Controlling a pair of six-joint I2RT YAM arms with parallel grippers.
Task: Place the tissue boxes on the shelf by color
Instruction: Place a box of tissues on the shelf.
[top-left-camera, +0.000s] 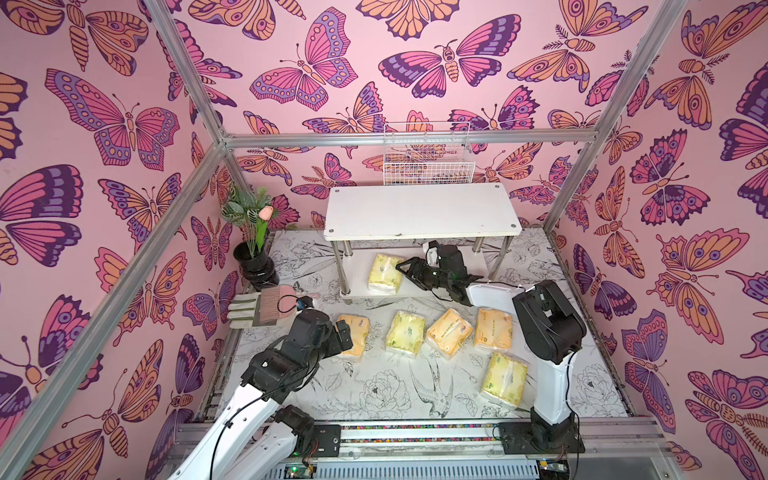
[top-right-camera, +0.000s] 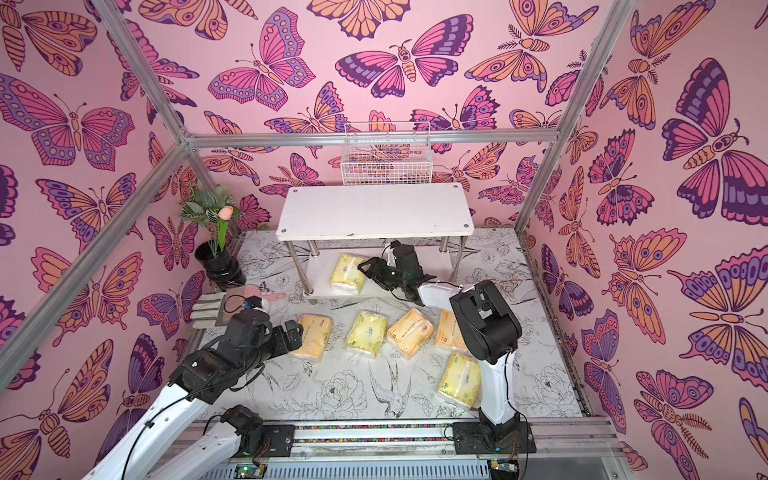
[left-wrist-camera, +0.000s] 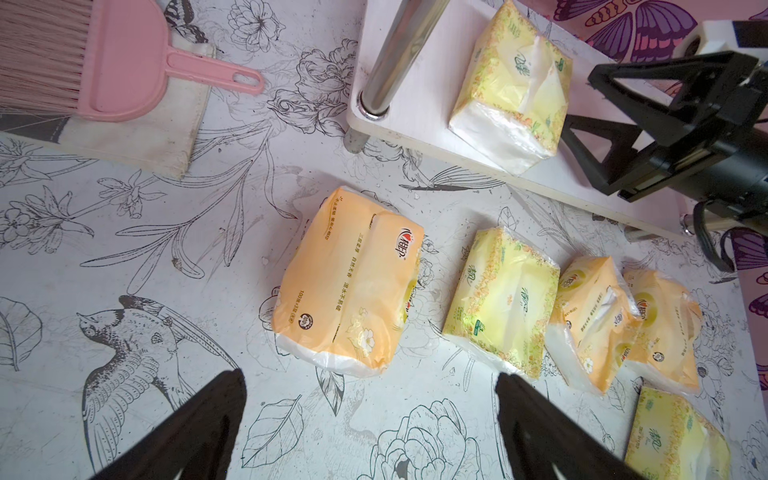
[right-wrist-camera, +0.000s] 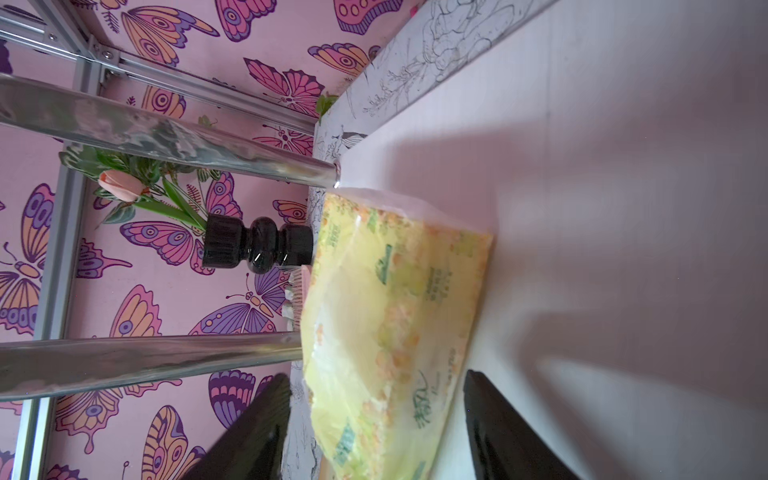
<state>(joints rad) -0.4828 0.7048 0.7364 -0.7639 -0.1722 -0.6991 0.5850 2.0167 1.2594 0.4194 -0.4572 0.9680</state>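
Right wrist: we list lemon-yellow tissue pack (right-wrist-camera: 395, 311) on shelf (right-wrist-camera: 582, 166), lower board; right gripper (right-wrist-camera: 376, 376) parted, gripping nothing; left gripper (left-wrist-camera: 370, 374) wide, empty.

Both top views look steeply down from six o'clock, sharing the whole table (top-left-camera: 365, 386). Wrist cameras sit close; both show the pack (left-wrist-camera: 511, 83) on the shelf (left-wrist-camera: 415, 95).

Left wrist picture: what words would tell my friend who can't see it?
An orange tissue pack lies on the flower-printed table, just ahead of the open left tool. Farther off, a pale yellow pack sits on the shelf's lower board beside the open right tool. Four more packs lie on the table, and a pink brush.
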